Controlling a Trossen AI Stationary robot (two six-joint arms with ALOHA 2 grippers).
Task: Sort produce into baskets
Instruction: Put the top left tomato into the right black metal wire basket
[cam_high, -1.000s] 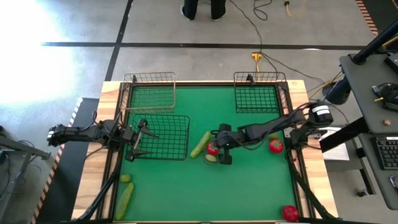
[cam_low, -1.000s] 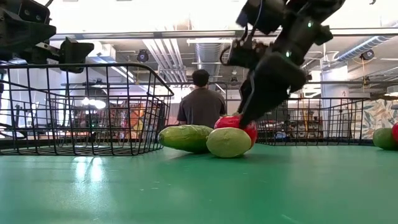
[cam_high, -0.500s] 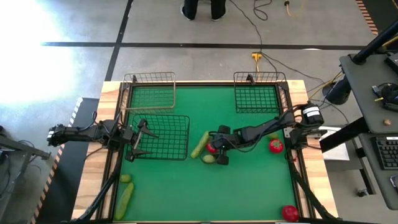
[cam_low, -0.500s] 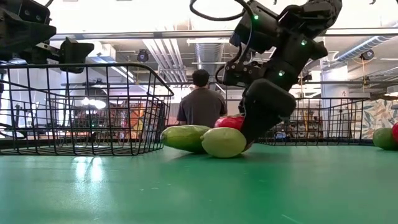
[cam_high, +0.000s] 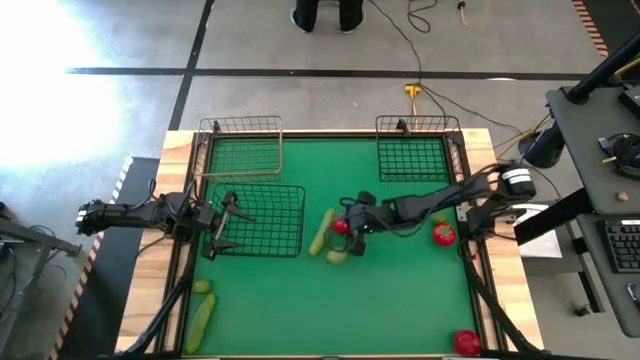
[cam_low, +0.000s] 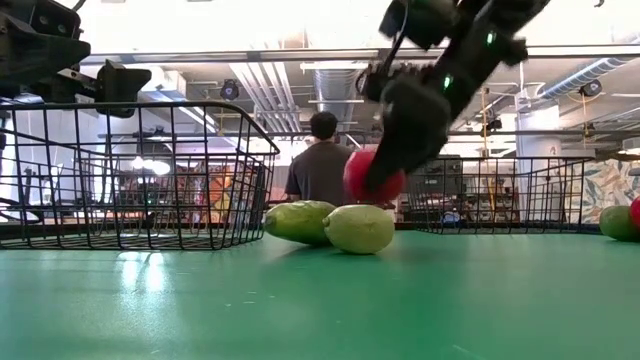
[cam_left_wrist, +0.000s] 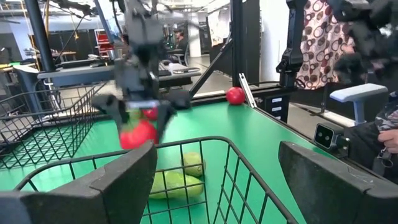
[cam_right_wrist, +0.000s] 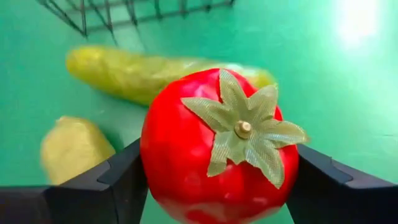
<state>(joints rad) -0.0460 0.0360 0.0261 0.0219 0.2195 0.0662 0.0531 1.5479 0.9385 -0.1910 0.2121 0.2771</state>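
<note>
My right gripper (cam_high: 347, 227) is shut on a red tomato (cam_right_wrist: 217, 146) with a green top, lifted above the green table near its middle. Below it lie a long light-green cucumber (cam_high: 321, 232) and a lime (cam_high: 337, 256). My left gripper (cam_high: 228, 222) is open over the left edge of the black wire basket (cam_high: 262, 220) at the table's left. A tan basket (cam_high: 240, 143) stands at the far left, another black basket (cam_high: 413, 150) at the far right. A second tomato (cam_high: 443, 234) lies at the right, a third (cam_high: 465, 342) at the near right corner. My right gripper pinches the tomato's two opposite sides (cam_right_wrist: 149, 155) between its two fingers, the green top (cam_right_wrist: 241, 130) facing the wrist camera. The fingers slant down from the table's right. In the low view the tomato (cam_low: 372, 177) hangs clear of the table.
A second cucumber (cam_high: 200, 322) and a lime (cam_high: 202, 287) lie on the near left. A lime (cam_low: 617, 222) sits by the right tomato. A person stands beyond the table's far edge. Free green table lies toward the near edge.
My right gripper has shut on the tomato beside the cucumber and lime and lifted it clear of the table, moving up and slightly toward the left. The lime has shifted a little toward the left. The cucumber stays on the table.
</note>
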